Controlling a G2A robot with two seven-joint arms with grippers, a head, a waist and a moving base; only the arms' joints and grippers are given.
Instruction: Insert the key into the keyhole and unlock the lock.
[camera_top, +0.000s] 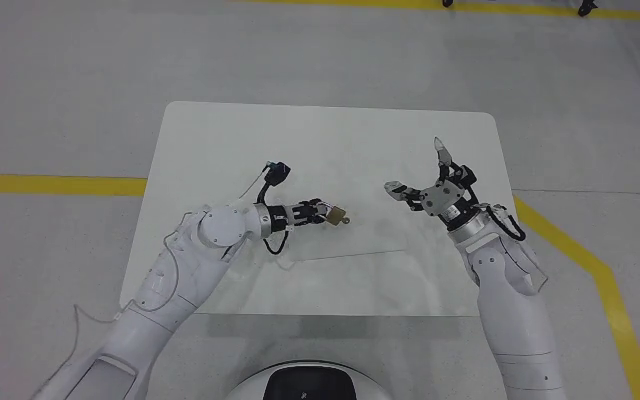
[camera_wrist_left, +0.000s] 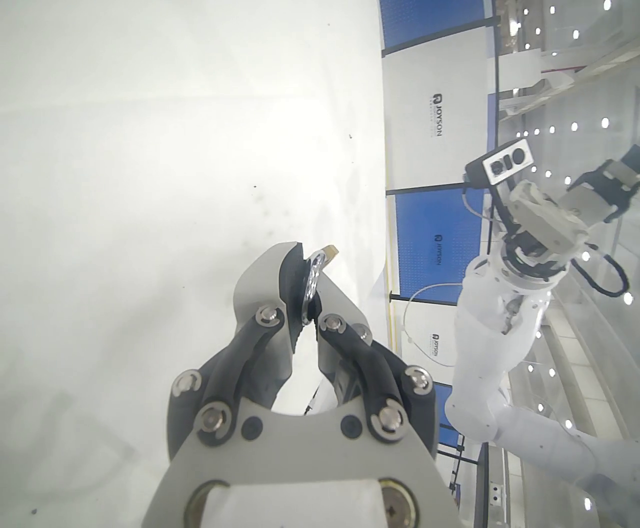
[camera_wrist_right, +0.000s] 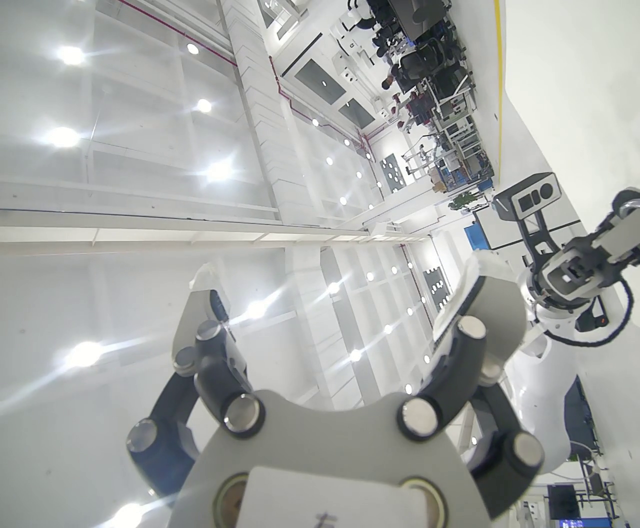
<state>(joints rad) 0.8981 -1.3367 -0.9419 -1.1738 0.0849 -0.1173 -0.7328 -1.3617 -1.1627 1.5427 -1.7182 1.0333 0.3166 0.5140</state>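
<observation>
Gripping the small brass lock (camera_top: 337, 214), your left tool (camera_top: 324, 213) is clamped tight over the worktop (camera_top: 330, 140) centre. Looks hard, light, slick; pinch its flat sides, I judge. Its silvery shackle (camera_wrist_left: 312, 272) sits in that pinch. Your right tool (camera_top: 415, 168), at 3 o'clock from it, gapes wide, empty.

Left arm (camera_top: 215, 235) lay reaching inward, its left gripper (camera_top: 322, 212) clamped tight on the lock (camera_top: 336, 214). Right arm (camera_top: 505, 280) angled forward, its right gripper (camera_top: 414, 167) held with fingers spread wide.
</observation>
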